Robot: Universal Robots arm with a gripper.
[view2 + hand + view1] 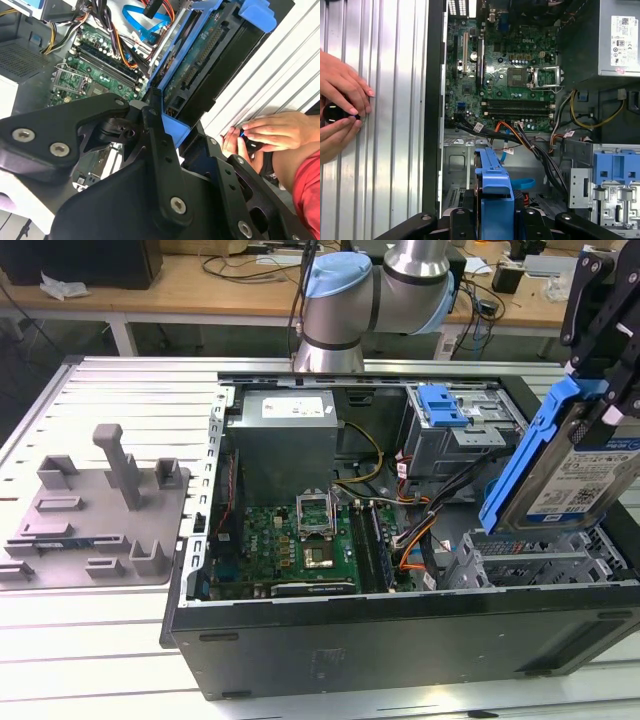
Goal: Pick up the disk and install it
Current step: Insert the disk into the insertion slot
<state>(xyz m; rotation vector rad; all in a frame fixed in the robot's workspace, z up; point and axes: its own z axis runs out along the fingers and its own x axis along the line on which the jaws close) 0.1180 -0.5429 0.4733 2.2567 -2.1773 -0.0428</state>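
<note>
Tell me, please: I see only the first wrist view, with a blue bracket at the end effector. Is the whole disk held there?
Observer: Yes. In the exterior view the end effector is shut on the disk: a silver body with a white-and-blue label, and the blue bracket around it.
Operator: Is it installed?
Observer: Not yet. The disk is tilted, above the metal drive cage at the exterior view's right.
Operator: What else is nearby?
Observer: A grey fixture tray lies on the table at the exterior view's left, beside the computer case.
</note>
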